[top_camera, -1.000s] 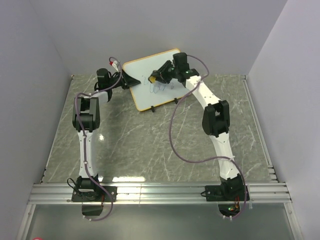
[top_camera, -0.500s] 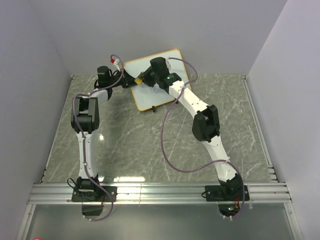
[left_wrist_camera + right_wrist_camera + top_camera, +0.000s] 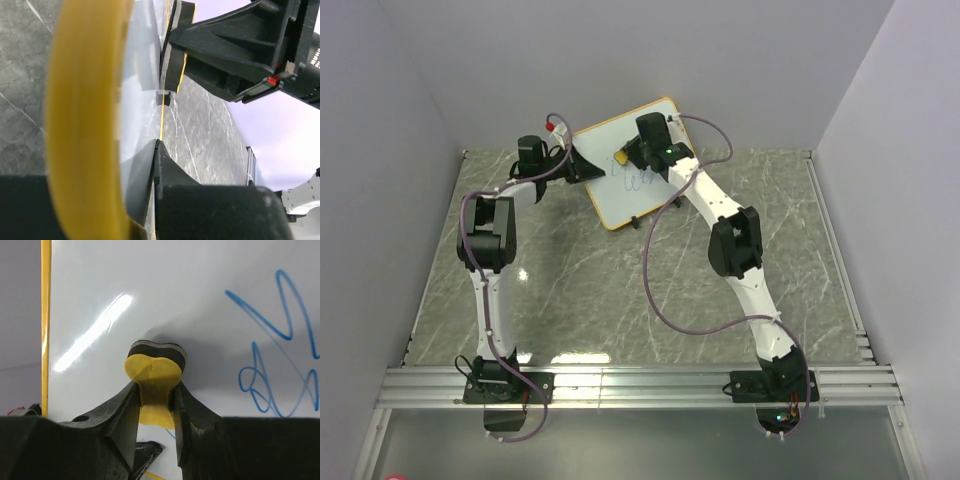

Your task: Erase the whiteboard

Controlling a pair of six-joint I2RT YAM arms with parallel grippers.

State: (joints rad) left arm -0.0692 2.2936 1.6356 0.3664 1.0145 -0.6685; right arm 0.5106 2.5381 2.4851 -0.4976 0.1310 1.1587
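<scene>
Marble tabletop (image 3: 620, 290), far edge: the whiteboard sits at an angle to it. The wrist views show my right gripper (image 3: 156, 387) pinching the eraser (image 3: 155, 370) and my left gripper (image 3: 582, 166) clamping the rim.

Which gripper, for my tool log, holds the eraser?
The right gripper: its jaws pinch the yellow eraser against the whiteboard. The left gripper clamps the whiteboard's edge instead.

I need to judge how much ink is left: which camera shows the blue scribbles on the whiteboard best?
The right wrist view: the blue scribbles fill its right side, sharp, beside the eraser. The top external view shows them tiny on the whiteboard; the left wrist view sees the board nearly edge-on, no ink visible.
</scene>
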